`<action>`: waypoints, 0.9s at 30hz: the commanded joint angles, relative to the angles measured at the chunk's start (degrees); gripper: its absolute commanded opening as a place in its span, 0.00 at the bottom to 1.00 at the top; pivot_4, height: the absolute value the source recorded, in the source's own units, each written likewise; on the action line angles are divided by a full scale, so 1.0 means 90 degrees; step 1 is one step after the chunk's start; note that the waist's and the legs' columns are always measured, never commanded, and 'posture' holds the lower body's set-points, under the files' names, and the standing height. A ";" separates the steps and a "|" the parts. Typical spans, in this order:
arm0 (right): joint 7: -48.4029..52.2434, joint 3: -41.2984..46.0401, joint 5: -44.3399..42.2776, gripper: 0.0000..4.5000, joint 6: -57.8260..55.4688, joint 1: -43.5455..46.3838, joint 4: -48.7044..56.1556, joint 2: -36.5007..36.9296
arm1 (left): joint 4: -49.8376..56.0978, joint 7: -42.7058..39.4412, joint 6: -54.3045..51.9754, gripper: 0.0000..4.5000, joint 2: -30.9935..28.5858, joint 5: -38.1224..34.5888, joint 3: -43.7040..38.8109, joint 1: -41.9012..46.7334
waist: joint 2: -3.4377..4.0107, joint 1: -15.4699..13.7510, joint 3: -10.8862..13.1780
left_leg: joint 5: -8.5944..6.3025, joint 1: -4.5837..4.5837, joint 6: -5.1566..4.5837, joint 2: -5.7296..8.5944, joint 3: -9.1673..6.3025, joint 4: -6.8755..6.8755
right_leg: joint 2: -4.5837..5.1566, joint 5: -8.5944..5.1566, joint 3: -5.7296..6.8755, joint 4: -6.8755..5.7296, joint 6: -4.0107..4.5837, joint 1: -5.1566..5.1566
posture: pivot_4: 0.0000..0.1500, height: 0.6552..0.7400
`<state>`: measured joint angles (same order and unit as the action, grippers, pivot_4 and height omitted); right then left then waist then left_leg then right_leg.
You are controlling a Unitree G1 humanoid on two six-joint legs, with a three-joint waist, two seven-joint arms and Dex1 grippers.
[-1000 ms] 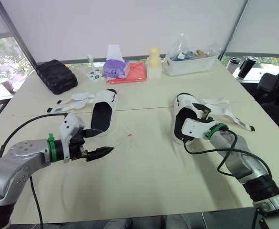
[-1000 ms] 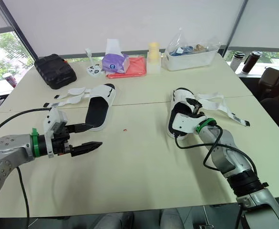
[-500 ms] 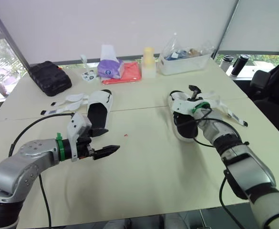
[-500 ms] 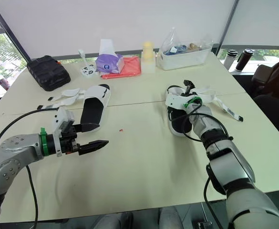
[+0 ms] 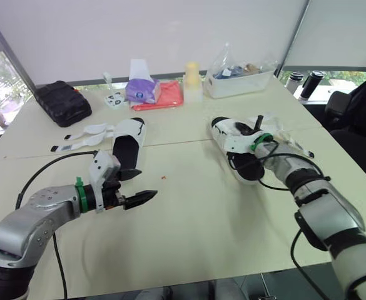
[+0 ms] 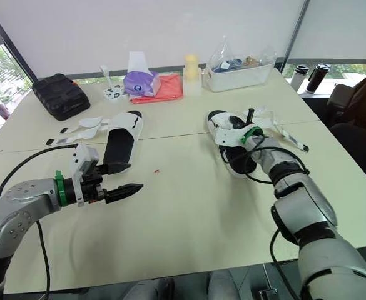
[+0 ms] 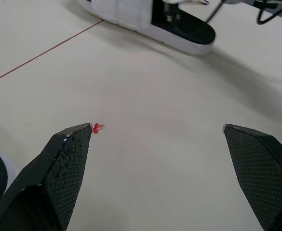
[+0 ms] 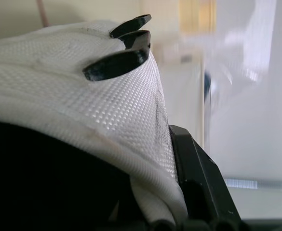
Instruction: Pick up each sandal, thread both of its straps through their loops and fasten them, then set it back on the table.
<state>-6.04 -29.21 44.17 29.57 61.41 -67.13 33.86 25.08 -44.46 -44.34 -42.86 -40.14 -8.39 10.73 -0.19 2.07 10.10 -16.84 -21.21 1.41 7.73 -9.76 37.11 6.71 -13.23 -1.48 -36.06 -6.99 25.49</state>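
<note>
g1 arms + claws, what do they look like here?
Left arm and right arm: rounded silver-grey shells, black joint sections, a green wrist band and a loose black cable on each. White camera block on the left wrist. Left claw: two black tapered fingers with cross-hatched pads.

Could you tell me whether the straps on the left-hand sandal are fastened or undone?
Undone: the left-hand sandal has its straps lying spread flat on the table beside it.

White mesh sandal (image 5: 226, 134) with black footbed.
</note>
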 commanded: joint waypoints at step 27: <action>-0.1777 -0.1131 0.2808 0.16 0.5570 0.0266 0.1860 0.0365 | -0.0160 -0.0607 0.0050 1.00 -0.0178 0.0022 0.0217 0.0214 | -0.0002 0.0051 0.0002 | 0.0009 0.0013 0.0020 -0.0024 0.0020 0.0001 | -0.0035 0.0012 -0.0029 -0.0020 0.0008 0.0015 | 1.00 1.00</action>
<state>-20.69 -39.15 70.27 78.86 62.17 -49.79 37.49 22.18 -49.73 -44.34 -44.43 -39.43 -5.94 12.43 -0.21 2.53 10.11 -16.76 -21.09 1.59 7.52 -9.56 37.12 6.40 -13.12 -1.75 -36.24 -6.92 25.63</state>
